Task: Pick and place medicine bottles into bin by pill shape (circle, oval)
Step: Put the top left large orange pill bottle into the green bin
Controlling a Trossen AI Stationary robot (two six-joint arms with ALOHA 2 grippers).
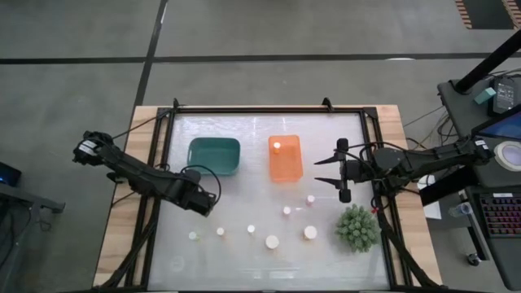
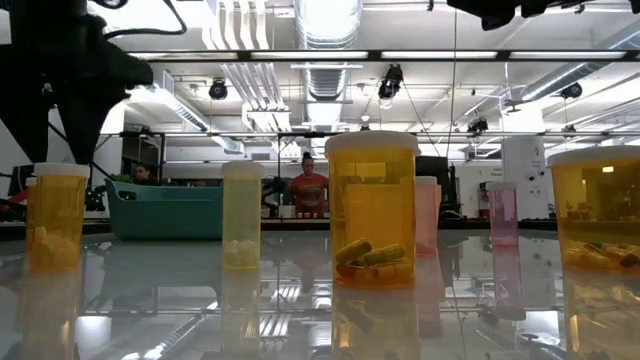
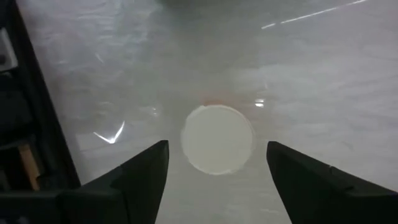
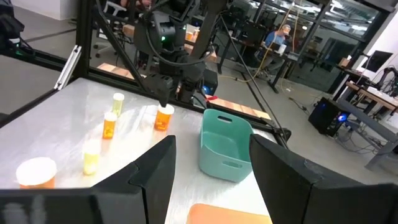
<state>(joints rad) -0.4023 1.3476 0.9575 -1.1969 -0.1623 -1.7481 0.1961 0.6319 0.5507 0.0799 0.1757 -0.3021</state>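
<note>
Several small medicine bottles with white caps stand on the table's near half, such as one (image 1: 272, 241) and another (image 1: 310, 232). One cap (image 1: 278, 146) shows inside the orange bin (image 1: 285, 167). My left gripper (image 1: 203, 203) is open and points down over a white-capped amber bottle (image 3: 217, 138), its fingers on either side of the cap and above it. The same bottle shows in the right wrist view (image 4: 164, 118). My right gripper (image 1: 326, 171) is open and empty, level, just right of the orange bin.
A teal bin (image 1: 214, 155) stands left of the orange bin at mid-table. A spiky green plant (image 1: 357, 228) stands at the near right. Black frame rails run along the table's left and right edges. People show in the room beyond the table.
</note>
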